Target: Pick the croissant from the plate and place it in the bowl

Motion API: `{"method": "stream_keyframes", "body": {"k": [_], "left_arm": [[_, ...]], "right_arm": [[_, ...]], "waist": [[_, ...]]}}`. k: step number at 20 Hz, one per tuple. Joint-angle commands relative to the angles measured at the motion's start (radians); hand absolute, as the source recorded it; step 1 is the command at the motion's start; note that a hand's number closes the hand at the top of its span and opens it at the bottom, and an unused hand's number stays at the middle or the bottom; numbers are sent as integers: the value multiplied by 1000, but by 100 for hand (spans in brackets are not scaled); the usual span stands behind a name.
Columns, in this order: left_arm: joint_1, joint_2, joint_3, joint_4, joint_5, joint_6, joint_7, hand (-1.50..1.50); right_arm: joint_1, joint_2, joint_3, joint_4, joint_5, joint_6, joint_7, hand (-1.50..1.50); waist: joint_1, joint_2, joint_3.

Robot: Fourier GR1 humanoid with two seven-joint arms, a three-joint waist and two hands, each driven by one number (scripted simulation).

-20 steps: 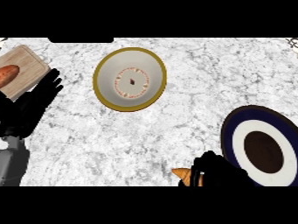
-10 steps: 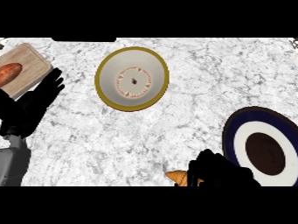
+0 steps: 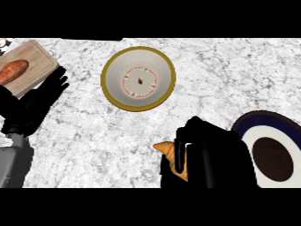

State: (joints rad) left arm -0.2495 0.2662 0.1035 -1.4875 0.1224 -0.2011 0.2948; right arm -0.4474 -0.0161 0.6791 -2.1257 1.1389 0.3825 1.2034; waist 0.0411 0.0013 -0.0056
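A white marble counter (image 3: 244, 79) veined with grey fills the head view. In the lower middle of the frame, the black right hand (image 3: 211, 154) is curled around a golden-brown croissant (image 3: 173, 154); the fingers wrap over its right side, and only its pointed left end and part of its ribbed body show past them. The croissant is held over bare counter, just left of a round plate with a dark blue rim, a white ring and a dark brown centre (image 3: 276, 152), which sits at the lower right and is partly covered by the hand at its left edge.

In the upper middle of the frame stands a cream bowl with a gold-yellow rim and a ring of small reddish marks inside (image 3: 137, 78). It is well apart from the croissant, up and to the left of it, with open counter between.

At the left side the black left hand (image 3: 29, 106) rests with fingers straight and spread, pointing toward the upper right, holding nothing. Its fingertips lie just beside the lower edge of a light wooden cutting board (image 3: 39, 62) in the upper left corner, which carries an oblong orange-red sweet potato (image 3: 10, 72).
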Motion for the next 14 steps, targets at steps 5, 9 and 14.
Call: {"method": "stream_keyframes", "body": {"k": [5, 9, 14], "left_arm": [[-15, -13, -26, 7, -15, -8, -10, 0], [-7, -16, -14, -11, 5, -7, 7, 0], [-49, -40, -41, -9, -21, 20, 26, 0]], "right_arm": [[-343, 15, -203, 284, -121, -79, 179, 150], [-488, 15, -259, 468, -173, -130, 180, 150], [-655, 16, -373, 718, -197, -199, 126, 150]], "waist": [[24, 6, 1], [39, 4, 2], [37, 9, 3]]}}
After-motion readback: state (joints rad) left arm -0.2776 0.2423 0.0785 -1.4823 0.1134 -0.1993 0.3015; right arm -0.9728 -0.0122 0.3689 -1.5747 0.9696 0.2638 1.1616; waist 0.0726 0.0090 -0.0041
